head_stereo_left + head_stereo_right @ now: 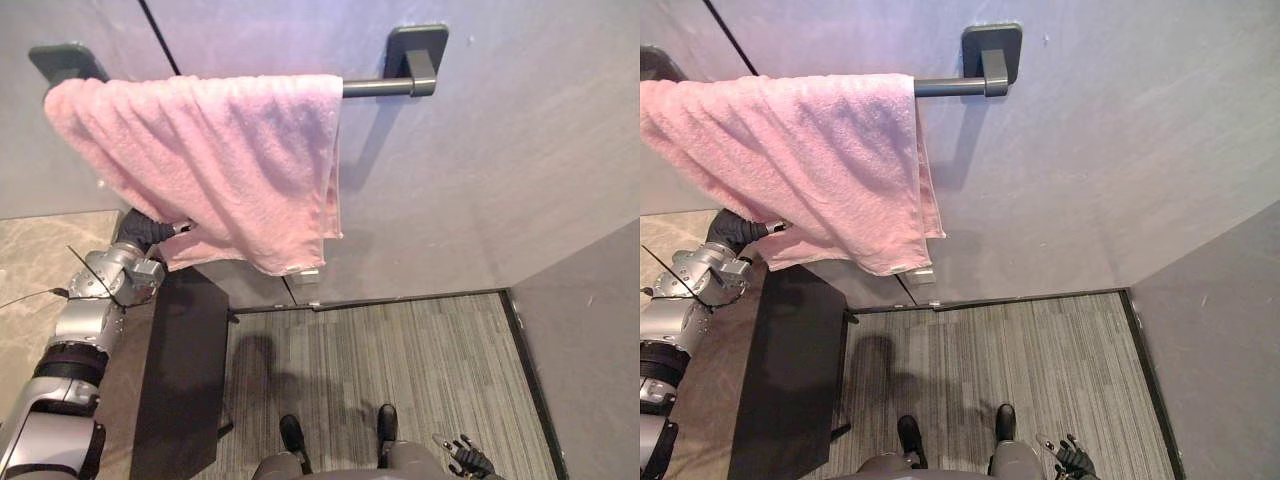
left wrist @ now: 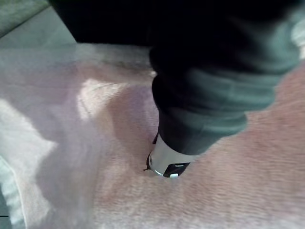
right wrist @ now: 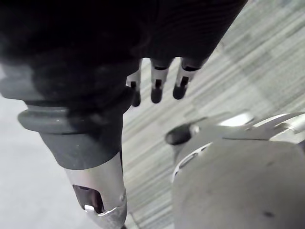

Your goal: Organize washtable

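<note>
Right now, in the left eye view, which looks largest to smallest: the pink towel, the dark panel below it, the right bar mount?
1. pink towel
2. dark panel
3. right bar mount
All three differ clearly, with no ties.

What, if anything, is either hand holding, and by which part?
Left hand is tucked under the pink towel's lower edge; grip cannot be told. Right hand holds nothing.

Towel (image 1: 200,170) pink, plain terry. Towel bar (image 1: 385,87) dark grey. Wall (image 1: 500,180) pale grey. Floor (image 1: 400,370) grey carpet, fine stripes. Counter (image 1: 40,255) beige, marbled; its side panel (image 1: 185,380) black.
</note>
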### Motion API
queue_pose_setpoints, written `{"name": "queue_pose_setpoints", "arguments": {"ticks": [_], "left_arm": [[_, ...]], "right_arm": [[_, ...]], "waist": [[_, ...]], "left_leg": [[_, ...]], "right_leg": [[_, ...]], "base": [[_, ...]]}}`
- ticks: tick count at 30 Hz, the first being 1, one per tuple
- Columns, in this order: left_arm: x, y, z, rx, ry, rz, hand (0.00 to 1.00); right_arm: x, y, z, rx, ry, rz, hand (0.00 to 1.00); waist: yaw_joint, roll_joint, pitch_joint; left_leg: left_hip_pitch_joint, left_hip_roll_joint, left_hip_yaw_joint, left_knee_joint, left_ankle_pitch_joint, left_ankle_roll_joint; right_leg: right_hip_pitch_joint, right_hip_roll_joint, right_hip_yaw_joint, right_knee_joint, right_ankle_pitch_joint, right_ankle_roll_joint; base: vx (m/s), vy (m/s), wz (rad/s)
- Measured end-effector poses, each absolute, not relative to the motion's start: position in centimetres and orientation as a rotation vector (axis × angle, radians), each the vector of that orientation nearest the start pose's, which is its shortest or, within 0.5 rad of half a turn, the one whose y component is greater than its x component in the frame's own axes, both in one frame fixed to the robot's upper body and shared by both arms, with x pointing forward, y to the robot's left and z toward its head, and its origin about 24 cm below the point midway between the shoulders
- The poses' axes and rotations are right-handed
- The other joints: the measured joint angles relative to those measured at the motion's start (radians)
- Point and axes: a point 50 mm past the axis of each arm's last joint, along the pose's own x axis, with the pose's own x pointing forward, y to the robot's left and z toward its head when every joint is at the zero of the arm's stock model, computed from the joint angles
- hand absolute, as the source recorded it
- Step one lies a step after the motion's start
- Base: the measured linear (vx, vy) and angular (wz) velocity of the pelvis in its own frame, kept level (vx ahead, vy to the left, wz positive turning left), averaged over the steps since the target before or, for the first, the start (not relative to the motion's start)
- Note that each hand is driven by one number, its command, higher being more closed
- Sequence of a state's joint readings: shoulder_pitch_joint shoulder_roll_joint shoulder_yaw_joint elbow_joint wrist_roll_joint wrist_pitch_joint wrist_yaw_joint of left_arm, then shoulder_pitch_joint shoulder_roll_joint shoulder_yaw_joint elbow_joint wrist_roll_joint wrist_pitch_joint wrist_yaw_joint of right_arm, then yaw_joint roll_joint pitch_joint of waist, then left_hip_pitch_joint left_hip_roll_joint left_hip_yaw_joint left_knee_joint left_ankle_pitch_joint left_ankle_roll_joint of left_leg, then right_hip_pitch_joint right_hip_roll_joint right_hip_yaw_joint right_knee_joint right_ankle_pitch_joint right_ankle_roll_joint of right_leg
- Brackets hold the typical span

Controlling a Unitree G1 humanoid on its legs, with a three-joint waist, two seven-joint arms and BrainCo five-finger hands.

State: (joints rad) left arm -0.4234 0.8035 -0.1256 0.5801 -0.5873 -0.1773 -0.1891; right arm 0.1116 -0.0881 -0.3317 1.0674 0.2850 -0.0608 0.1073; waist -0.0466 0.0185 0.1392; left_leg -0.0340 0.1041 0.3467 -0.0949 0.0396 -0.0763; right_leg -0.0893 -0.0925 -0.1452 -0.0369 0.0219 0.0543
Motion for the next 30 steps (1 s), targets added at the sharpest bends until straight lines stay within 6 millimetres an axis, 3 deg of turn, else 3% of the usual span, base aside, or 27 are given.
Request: {"name": "queue_pose_setpoints", "arguments": {"ticks": [1,2,6,9,11,12,14,17,19,21,25,27,30], "left_arm": [[31.6,31.5,11.8,0.239,-0.039,0.002,0.00],[31.6,31.4,11.6,0.238,-0.033,0.008,1.00],[31.7,30.9,10.9,0.230,-0.024,0.021,1.00],[31.7,31.2,11.1,0.208,-0.046,0.077,1.00],[31.6,31.9,12.0,0.197,-0.088,0.127,1.00],[31.6,32.0,12.3,0.192,-0.098,0.136,1.00],[31.5,32.1,12.5,0.190,-0.110,0.145,1.00],[31.6,31.9,12.8,0.190,-0.123,0.144,1.00],[31.6,31.9,12.9,0.191,-0.128,0.142,1.00],[31.7,31.7,13.2,0.191,-0.138,0.135,1.00],[32.3,31.1,14.0,0.192,-0.164,0.119,1.00],[32.9,30.4,14.3,0.199,-0.161,0.097,1.00],[33.7,29.7,15.0,0.204,-0.178,0.078,1.00]], "right_arm": [[7.9,-22.4,-15.9,0.379,1.000,-0.454,0.00],[8.0,-22.4,-15.8,0.376,0.992,-0.454,0.00],[8.4,-22.5,-15.6,0.367,0.976,-0.446,0.00],[11.5,-22.0,-14.0,0.297,0.855,-0.345,0.00],[15.9,-21.3,-10.6,0.227,0.643,-0.193,0.00],[16.8,-21.2,-9.5,0.216,0.589,-0.159,0.00],[20.2,-21.0,-5.4,0.155,0.392,-0.045,0.00],[23.8,-20.1,1.4,0.100,0.096,0.113,0.00],[25.1,-19.5,4.0,0.075,-0.007,0.174,0.00],[27.1,-18.2,8.2,0.050,-0.155,0.277,0.00],[29.3,-16.1,12.0,0.028,-0.260,0.402,0.00],[30.8,-14.0,13.8,0.042,-0.286,0.478,0.00],[32.9,-12.0,15.2,0.028,-0.266,0.528,0.00]], "waist": [[0.002,0.000,0.000],[0.004,0.000,0.000],[0.008,0.000,0.000],[0.004,-0.003,0.001],[0.007,-0.008,0.001],[0.007,-0.009,0.001],[0.011,-0.009,0.001],[0.014,-0.010,0.001],[0.011,-0.011,0.000],[0.009,-0.012,0.000],[0.016,-0.012,0.000],[0.033,-0.014,-0.001],[0.045,-0.014,-0.001]], "left_leg": [[0.002,0.000,0.004,0.000,0.000,0.000],[0.004,0.000,0.007,0.000,0.000,0.000],[0.015,0.001,0.012,0.000,0.000,0.000],[0.017,-0.001,0.013,0.000,0.000,0.000],[0.006,-0.001,0.018,0.000,-0.006,0.004],[0.003,-0.001,0.021,-0.001,-0.005,0.004],[0.005,-0.001,0.034,-0.003,-0.005,0.004],[0.011,0.004,0.045,-0.007,-0.001,0.000],[0.012,0.006,0.047,-0.007,0.001,-0.001],[0.009,0.008,0.054,-0.002,0.006,-0.001],[0.000,0.016,0.052,0.000,0.012,-0.004],[0.000,0.027,0.048,0.000,0.018,-0.007],[-0.001,0.029,0.047,0.000,0.026,-0.005]], "right_leg": [[0.000,0.000,0.005,0.000,0.001,-0.001],[0.001,0.000,0.007,0.000,0.001,-0.001],[0.010,0.001,0.009,0.001,0.011,-0.014],[0.009,-0.003,0.014,0.001,0.021,-0.009],[-0.010,-0.003,0.045,0.000,0.024,-0.004],[-0.015,-0.004,0.052,0.000,0.025,-0.002],[-0.021,-0.002,0.072,0.000,0.031,0.008],[-0.021,0.005,0.087,-0.002,0.039,0.005],[-0.022,0.006,0.090,-0.003,0.043,0.002],[-0.022,0.006,0.095,-0.019,0.057,0.000],[-0.022,0.020,0.097,-0.036,0.082,-0.014],[-0.022,0.024,0.105,-0.036,0.095,-0.026],[-0.022,0.025,0.109,-0.038,0.102,-0.027]], "base": [[0.04,-0.023,-0.11],[0.02,-0.020,-0.07],[-0.01,-0.002,0.00],[-0.10,0.003,-0.04],[-0.14,-0.001,-0.17],[-0.12,-0.010,-0.22],[-0.13,-0.022,-0.19],[-0.08,-0.035,-0.13],[-0.01,-0.020,-0.07],[0.01,-0.017,-0.08],[0.00,-0.027,0.01],[0.00,0.000,0.00],[-0.05,-0.019,0.01]]}}
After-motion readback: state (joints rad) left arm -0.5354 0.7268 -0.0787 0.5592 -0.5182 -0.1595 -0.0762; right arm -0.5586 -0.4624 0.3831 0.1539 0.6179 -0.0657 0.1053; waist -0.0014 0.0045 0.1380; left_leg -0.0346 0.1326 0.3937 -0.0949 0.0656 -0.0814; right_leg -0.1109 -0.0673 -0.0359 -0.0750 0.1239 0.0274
